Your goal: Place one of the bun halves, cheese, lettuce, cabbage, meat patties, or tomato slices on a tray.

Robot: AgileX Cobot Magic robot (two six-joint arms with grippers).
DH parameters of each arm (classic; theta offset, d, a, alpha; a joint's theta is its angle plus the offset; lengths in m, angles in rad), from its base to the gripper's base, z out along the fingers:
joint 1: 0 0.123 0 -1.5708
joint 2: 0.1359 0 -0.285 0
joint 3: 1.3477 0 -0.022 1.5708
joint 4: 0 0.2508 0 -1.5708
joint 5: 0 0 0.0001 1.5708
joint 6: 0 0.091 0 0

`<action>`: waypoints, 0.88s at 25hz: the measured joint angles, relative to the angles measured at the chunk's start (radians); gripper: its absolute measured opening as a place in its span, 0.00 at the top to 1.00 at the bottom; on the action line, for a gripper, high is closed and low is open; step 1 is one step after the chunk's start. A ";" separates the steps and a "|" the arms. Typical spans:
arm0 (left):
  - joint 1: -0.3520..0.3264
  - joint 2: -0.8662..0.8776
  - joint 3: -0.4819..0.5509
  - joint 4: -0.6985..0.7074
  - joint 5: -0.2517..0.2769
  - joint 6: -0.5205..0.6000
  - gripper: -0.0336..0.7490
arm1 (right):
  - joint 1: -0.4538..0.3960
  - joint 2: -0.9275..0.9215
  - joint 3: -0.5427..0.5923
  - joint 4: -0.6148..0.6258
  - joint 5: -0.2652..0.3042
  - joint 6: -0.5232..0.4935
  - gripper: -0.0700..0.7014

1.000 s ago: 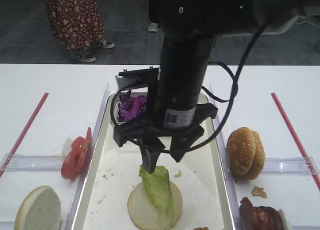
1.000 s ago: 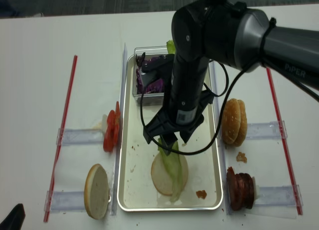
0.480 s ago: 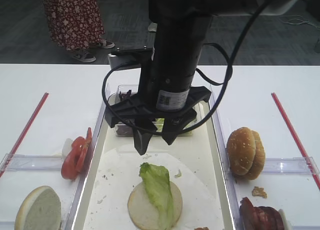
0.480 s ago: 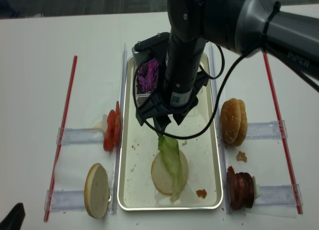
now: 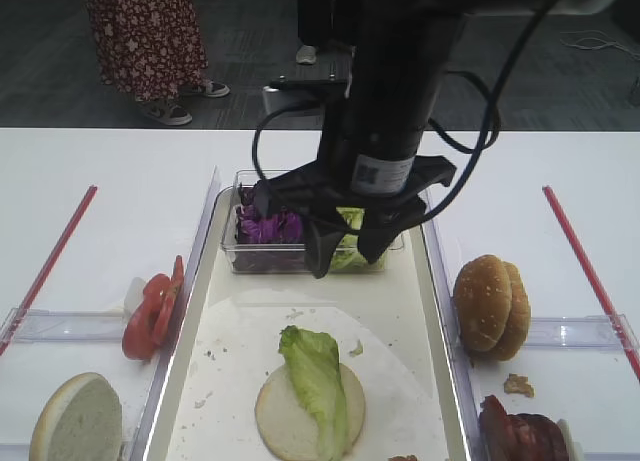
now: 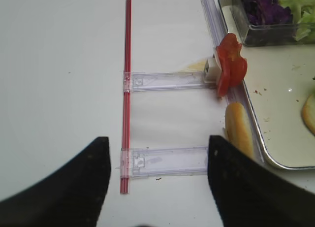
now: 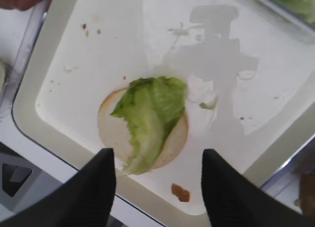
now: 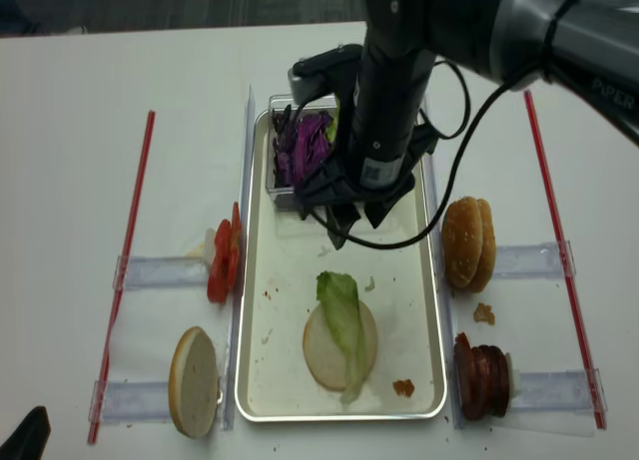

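Note:
A lettuce (image 5: 315,371) leaf lies across a bun half (image 5: 290,418) on the tray (image 5: 186,361) liner, also seen from the right wrist as lettuce (image 7: 152,109) on the bun half (image 7: 109,128). My right gripper (image 5: 345,253) hangs open and empty above the tray's far part, in front of the tub of purple cabbage (image 5: 265,224). At the left my left gripper (image 6: 155,143) is open over bare table. Tomato slices (image 5: 150,311) and another bun half (image 5: 75,421) sit left of the tray. I see no cheese.
A closed bun (image 5: 490,306) and meat patties (image 5: 520,433) rest on clear holders right of the tray. Red strips (image 8: 125,270) run along both outer sides. A brown crumb (image 8: 403,387) lies in the tray's near right corner. A person (image 5: 150,41) stands beyond the table.
My right gripper let go of the lettuce, which now lies on the bun half. It rose and moved back toward the tub, then a little to the right.

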 joint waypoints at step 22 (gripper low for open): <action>0.000 0.000 0.000 0.000 0.000 0.000 0.43 | -0.561 0.000 -0.002 -0.114 0.000 -0.057 0.37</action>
